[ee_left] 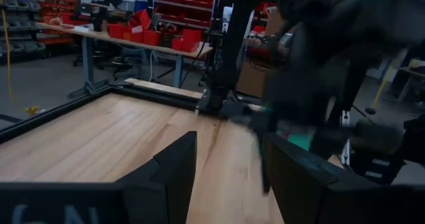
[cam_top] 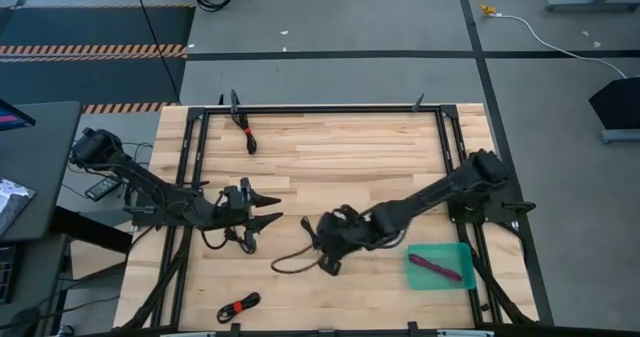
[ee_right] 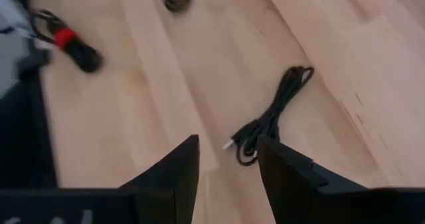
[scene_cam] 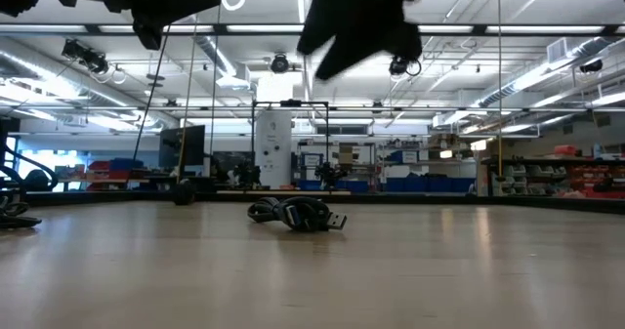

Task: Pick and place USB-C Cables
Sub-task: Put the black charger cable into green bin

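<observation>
While right end effector (ee_right: 227, 159) hangs open and empty above, loose black cable (ee_right: 269, 117) lies diagonally, plug nearest its fingers.

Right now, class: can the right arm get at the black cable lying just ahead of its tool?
Probably yes: the right tool is open above the black cable, with only bare table between them.

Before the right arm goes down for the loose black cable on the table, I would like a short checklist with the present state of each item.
1. Right gripper open: ok, a gap shows between its fingers.
2. Black cable lying free ahead of it: ok.
3. Gripper centred over the cable: cannot tell.
4. Left gripper apart from the right arm: ok, open, near the table's left side.
5. Teal tray has room: ok, only the maroon cable lies in it.
</observation>
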